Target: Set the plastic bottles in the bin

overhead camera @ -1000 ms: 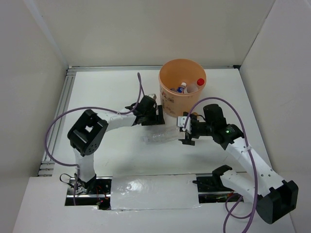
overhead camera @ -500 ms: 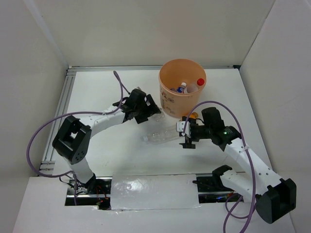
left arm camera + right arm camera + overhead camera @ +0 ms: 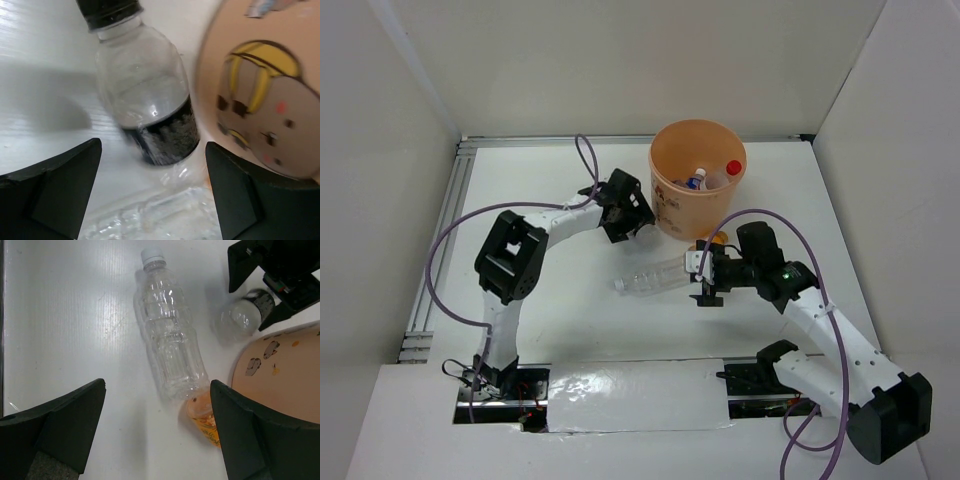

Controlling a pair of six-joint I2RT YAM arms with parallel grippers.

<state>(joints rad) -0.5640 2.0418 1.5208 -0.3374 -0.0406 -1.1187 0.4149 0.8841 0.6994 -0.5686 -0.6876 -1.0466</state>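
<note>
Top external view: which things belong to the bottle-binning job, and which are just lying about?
Job:
bin
clear bottle lying on the table
black-label bottle
small orange bottle beside the bin
red-capped bottle and blue-label bottle inside it

Lying about:
silver foil sheet
purple cables
metal rail

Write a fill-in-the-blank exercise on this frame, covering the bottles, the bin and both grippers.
1. The clear bottle lying on the table has a ___ cap.
2. The dark-capped bottle between the fingers of the left gripper wears a ___ label.
3. The left gripper and the right gripper are both ___.
4. In the bin, a blue-label bottle lies beside a second bottle whose cap is ___.

Missing words: white; black; open; red.
</note>
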